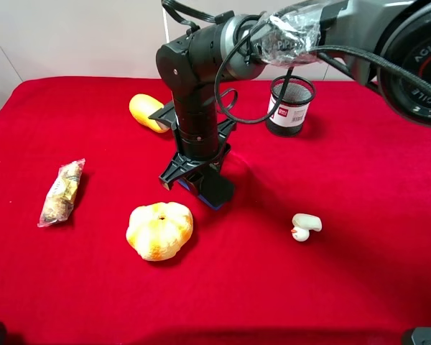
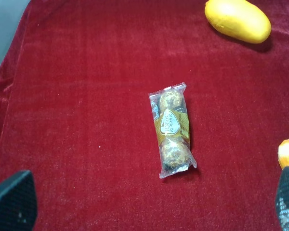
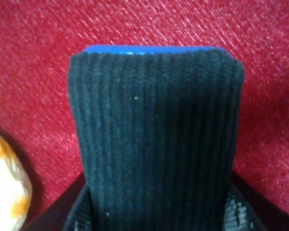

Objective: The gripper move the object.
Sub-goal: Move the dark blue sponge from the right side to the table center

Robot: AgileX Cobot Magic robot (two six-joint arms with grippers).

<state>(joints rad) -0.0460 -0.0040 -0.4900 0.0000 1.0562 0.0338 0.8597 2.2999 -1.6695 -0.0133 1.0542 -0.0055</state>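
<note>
Red cloth (image 1: 345, 273) had the board eraser (image 1: 217, 188) near its middle, just by an orange lobed thing (image 1: 159, 230), w/ right gripper (image 1: 194, 172) fingers pinched on its long sides; it looked light, stiff-based, felt soft & grippy, so the side hold seemed apt; left gripper (image 2: 149, 192) fingers were wide, empty.

Table (image 1: 359, 273) under red velvety cloth with a short matt nap; eraser (image 3: 156, 144) topped in dark ribbed fabric over a smooth blue plastic edge; cup (image 1: 291, 97) of black wire mesh; sweet packet (image 2: 172, 130) in clear glossy crinkled film; yellow fruit (image 2: 237, 20) smooth, faintly shiny.
</note>
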